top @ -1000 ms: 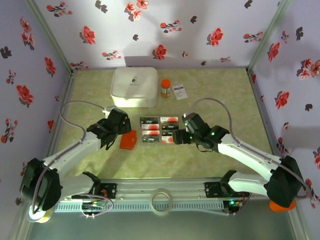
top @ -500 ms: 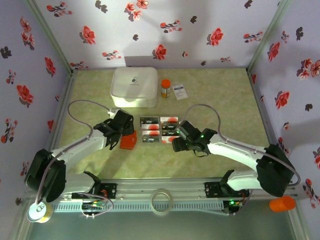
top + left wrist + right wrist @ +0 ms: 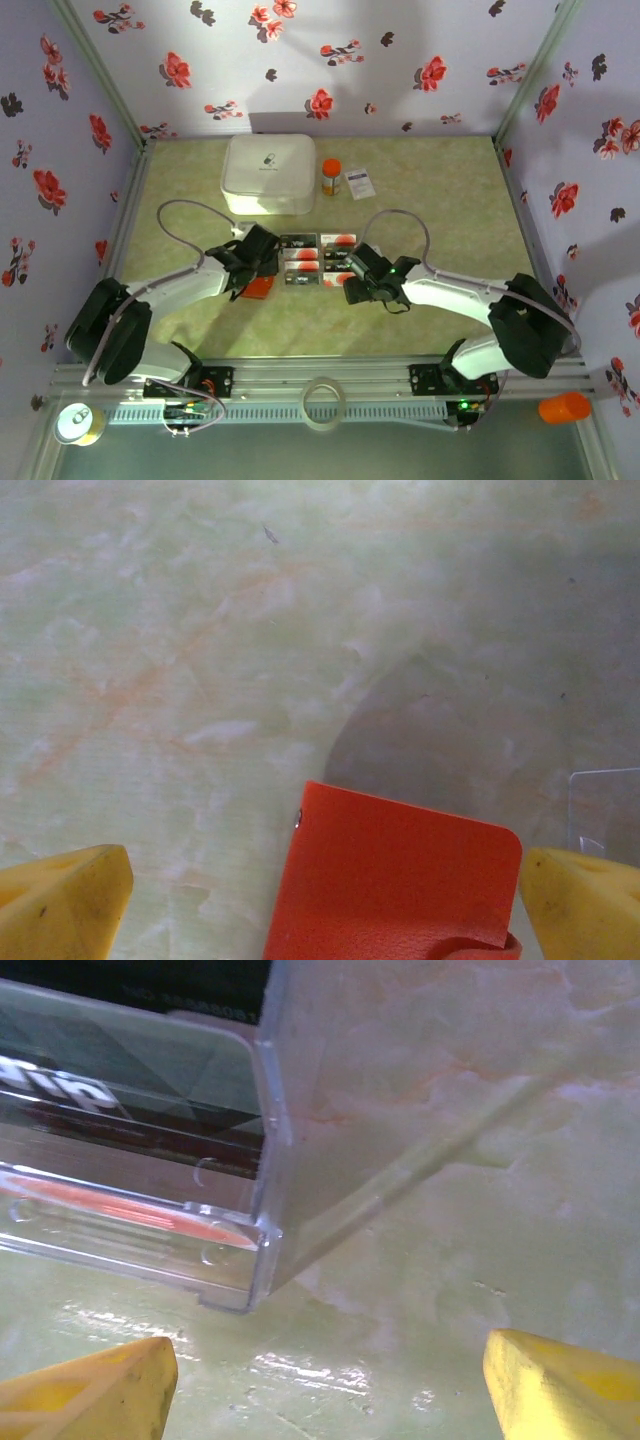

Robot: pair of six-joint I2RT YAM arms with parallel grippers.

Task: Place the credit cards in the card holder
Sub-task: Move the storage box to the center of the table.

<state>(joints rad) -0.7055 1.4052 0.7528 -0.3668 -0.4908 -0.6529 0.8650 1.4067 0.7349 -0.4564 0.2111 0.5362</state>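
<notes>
The orange-red card holder is seen flat on the worktop between the wide-spread, empty fingers of the left tool, at 8 o'clock from the credit cards, whose clear tray is flanked at 4 o'clock by the right tool, likewise agape and empty.

Left arm & right arm: white link shells w/ chunky black joints, a grey cable arcing off each wrist. Tiny green LEDs on the right one. Fingertips are yellow, bit scuffed w/ dark specks.
</notes>
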